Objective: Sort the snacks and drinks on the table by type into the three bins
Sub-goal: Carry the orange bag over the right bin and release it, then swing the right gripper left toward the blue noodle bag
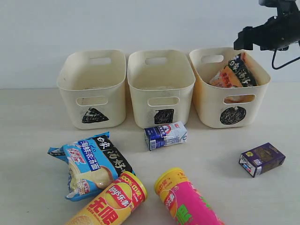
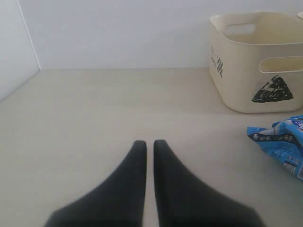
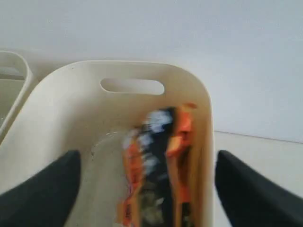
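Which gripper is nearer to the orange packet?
Right. The right gripper hangs open above the orange packet in the circle bin; the left gripper is shut over the table, past the triangle bin.

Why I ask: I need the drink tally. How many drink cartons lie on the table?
2. The blue-and-white carton lies before the middle bin; the dark purple carton lies at the right, before the circle-marked bin. One more could hide beneath the orange packet inside it.

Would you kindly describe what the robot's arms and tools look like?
The left tool has matte black fingers tapering to rounded tips; the right tool has broad black ones. The right arm is black and blocky, with a thin black cable looping below.
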Controlling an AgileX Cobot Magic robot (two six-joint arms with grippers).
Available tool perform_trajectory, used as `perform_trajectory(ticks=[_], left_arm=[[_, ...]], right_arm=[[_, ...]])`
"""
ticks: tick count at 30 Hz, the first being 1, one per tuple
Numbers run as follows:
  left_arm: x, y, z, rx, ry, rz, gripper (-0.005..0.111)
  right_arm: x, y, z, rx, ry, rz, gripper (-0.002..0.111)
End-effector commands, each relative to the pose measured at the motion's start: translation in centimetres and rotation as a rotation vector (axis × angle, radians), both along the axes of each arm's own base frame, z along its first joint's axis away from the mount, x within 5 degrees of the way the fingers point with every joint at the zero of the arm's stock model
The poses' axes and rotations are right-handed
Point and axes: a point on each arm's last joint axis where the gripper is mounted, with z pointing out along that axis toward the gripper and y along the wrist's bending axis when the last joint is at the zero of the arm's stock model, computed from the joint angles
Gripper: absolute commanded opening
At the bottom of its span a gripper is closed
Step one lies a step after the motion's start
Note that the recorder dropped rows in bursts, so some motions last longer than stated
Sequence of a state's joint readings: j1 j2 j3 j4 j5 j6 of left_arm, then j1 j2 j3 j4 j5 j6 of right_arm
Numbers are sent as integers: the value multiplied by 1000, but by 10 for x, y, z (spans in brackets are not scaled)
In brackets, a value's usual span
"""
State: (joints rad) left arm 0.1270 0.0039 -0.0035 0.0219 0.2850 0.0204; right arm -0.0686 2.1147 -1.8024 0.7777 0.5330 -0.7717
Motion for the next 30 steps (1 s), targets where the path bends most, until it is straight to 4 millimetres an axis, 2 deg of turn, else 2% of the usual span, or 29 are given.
perform_trajectory(ticks=[1,3,6,7,9,16,21,25,30], left_arm=[[0,0,-1,-10,-3,1,4],[0,0,-1,-10,-3,1,4],[0,0,-1,-10,-3,1,4],[0,0,-1,-10,-3,1,4],[0,0,-1,-10,-3,1,4],[0,0,-1,-10,-3,1,4],[0,0,-1,-10,-3,1,4],[0,0,-1,-10,-3,1,4],[0,0,-1,-10,-3,1,4]], right_arm=[[-1,-1,12,-5,-32,-2,93],[-6,0,22,-8,-38,15,86],[-19,3,45,-37,-43,61,56],[-26,4,51,-54,-27,84,34],[-37,5,62,-86,7,118,1],[-64,-4,79,-227,159,55,0],[-79,2,90,-375,223,-4,0],[-89,15,96,-352,224,0,0],[-105,24,91,-314,168,-10,0]])
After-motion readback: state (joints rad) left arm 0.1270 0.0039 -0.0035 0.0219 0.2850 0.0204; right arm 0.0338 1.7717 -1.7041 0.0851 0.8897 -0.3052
